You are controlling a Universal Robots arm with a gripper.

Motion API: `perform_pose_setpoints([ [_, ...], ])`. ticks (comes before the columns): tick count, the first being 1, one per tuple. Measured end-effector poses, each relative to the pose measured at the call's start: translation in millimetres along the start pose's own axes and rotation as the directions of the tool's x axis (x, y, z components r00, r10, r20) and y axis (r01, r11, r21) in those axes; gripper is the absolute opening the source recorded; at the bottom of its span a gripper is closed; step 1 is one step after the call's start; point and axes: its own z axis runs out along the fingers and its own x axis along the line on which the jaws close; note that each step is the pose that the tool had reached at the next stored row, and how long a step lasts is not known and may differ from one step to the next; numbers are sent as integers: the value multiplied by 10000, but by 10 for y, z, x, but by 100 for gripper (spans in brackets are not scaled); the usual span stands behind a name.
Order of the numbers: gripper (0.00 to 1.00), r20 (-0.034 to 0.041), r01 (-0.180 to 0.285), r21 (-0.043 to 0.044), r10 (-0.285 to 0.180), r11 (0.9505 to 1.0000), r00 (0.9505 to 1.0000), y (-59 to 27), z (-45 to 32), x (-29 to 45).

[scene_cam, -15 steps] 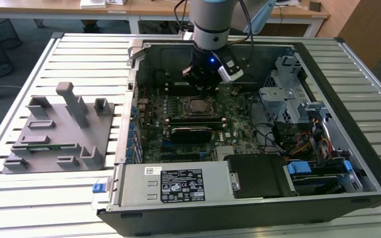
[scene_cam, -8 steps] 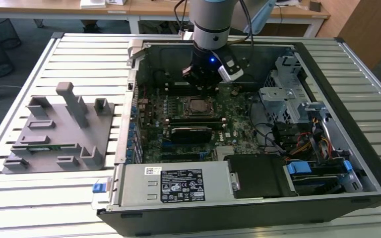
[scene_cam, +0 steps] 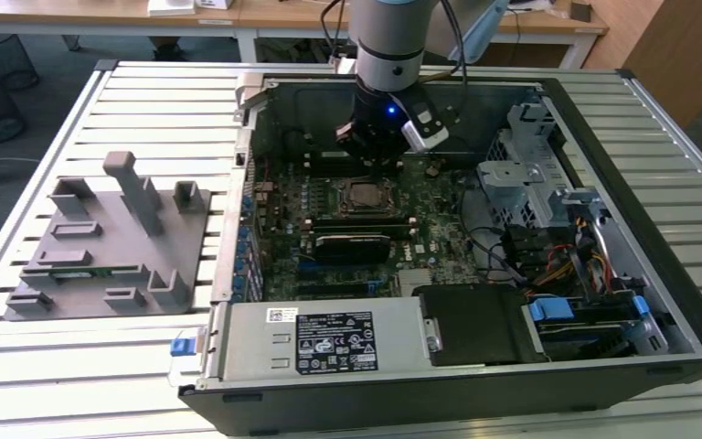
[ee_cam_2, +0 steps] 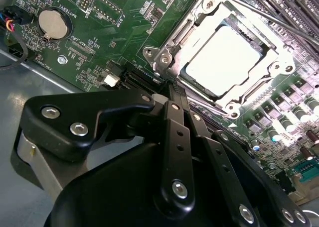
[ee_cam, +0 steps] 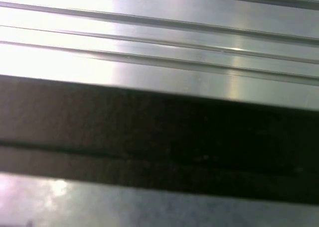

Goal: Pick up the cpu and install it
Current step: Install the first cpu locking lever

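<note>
The cpu, a pale shiny square chip, lies flat inside the metal socket frame on the green motherboard. In the exterior view the cpu sits at the middle of the board inside the open computer case. My gripper hovers just beside the socket's edge with its black fingers drawn together and nothing between them. The exterior view places the gripper a little behind the socket, above the board.
A grey fixture block with a green memory stick stands on the slatted table at the exterior view's left. The case holds a power supply, a drive cage and cable bundles. A coin battery sits on the board.
</note>
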Motion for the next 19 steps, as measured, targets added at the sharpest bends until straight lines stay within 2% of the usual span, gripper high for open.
perform_pose_setpoints([
  [6, 11, -17, 1, 165, -1, 9999, 10000, -1, 18, 1],
  [14, 11, -76, 9, 596, -5, 9982, 10000, -4, 61, 2],
  [16, 11, -81, 11, 644, -6, 9979, 10000, -5, 73, 1],
  [19, 11, -77, 9, 620, -5, 9981, 10000, -3, 77, 2],
])
